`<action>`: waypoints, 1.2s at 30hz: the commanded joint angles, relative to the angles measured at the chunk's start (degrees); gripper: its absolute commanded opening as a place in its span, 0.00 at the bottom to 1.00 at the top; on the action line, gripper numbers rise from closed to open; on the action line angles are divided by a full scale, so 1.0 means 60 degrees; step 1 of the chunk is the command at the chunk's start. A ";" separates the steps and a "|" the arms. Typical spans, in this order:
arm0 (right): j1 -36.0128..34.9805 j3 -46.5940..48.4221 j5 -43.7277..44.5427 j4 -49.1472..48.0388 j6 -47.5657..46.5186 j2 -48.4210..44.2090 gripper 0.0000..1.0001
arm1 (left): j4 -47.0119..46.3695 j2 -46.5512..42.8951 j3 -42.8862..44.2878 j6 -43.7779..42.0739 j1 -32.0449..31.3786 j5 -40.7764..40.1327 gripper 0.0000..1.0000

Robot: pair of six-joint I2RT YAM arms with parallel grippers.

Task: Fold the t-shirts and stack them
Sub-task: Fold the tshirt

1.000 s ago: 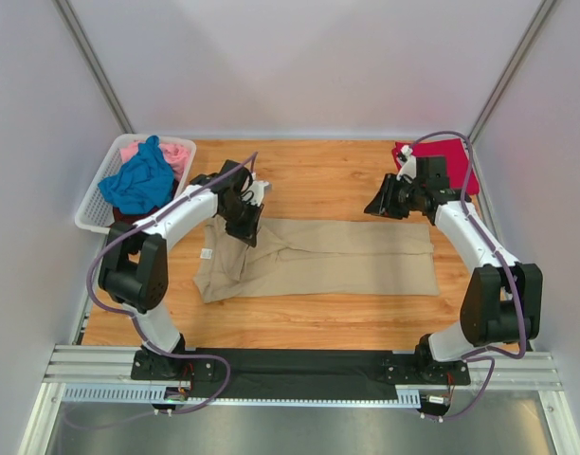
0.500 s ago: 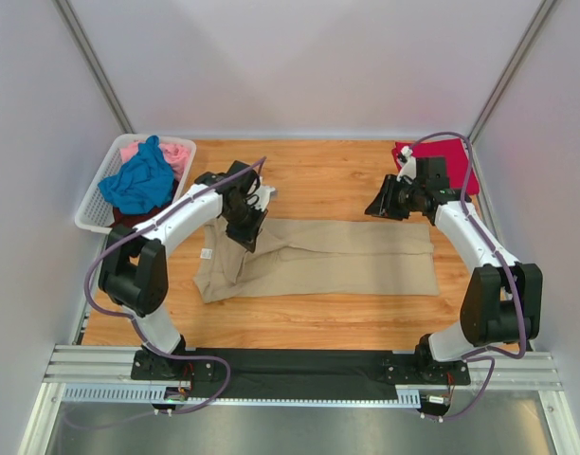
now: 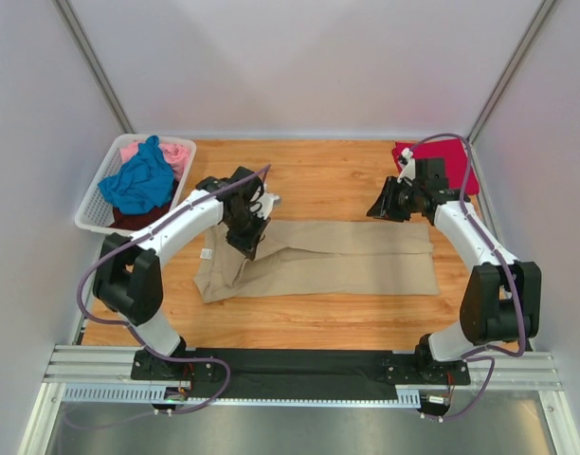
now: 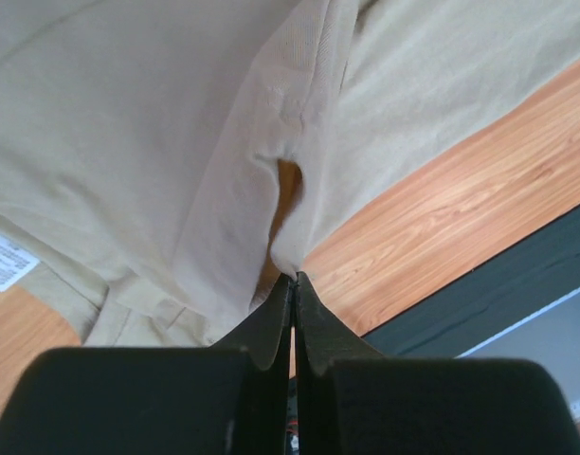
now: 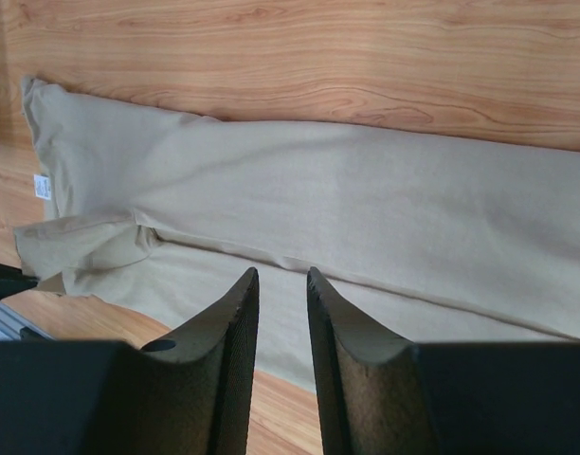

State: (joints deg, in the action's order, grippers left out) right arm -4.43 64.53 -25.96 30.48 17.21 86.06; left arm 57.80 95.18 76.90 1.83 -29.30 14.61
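Left gripper (image 4: 294,282) — apparently pinching a tan t-shirt (image 4: 157,142) fold.

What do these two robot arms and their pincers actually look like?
The left arm and right arm are white tubes linked by chunky black joints, each trailed by a looping purple cable. The left gripper and right gripper are black, with two flat fingers tapering to tips.

A light wooden desk (image 3: 328,175) stands between plain pale grey walls (image 3: 299,66), evenly lit. Slanting metal posts (image 3: 92,59) mark the back corners; aluminium rails (image 3: 91,365) line the desk's near edge.
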 commanded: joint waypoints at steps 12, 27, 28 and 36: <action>0.0005 -0.0105 0.0972 0.0077 0.0821 0.0554 0.29 | -0.0156 0.1495 -0.0425 -0.0011 -0.0844 0.0553 0.00; -0.3318 0.0056 0.0650 -0.0391 0.3366 0.1081 0.37 | -0.2058 -0.0406 -0.1814 0.2712 0.1673 0.0553 0.43; -0.3610 -0.0075 0.0693 -0.0784 0.3850 0.1110 0.38 | -0.2220 -0.0568 -0.2367 0.2844 0.1907 0.0568 0.45; -0.5252 -0.0164 0.1382 -0.1212 0.5230 0.1754 0.39 | -0.3582 -0.1784 -0.4451 0.4306 0.2583 0.0421 0.47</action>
State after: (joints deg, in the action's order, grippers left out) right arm -33.26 62.70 -19.42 25.93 42.94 94.63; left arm 41.74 87.94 52.07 21.71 -13.61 16.47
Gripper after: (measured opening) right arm 0.389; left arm 0.471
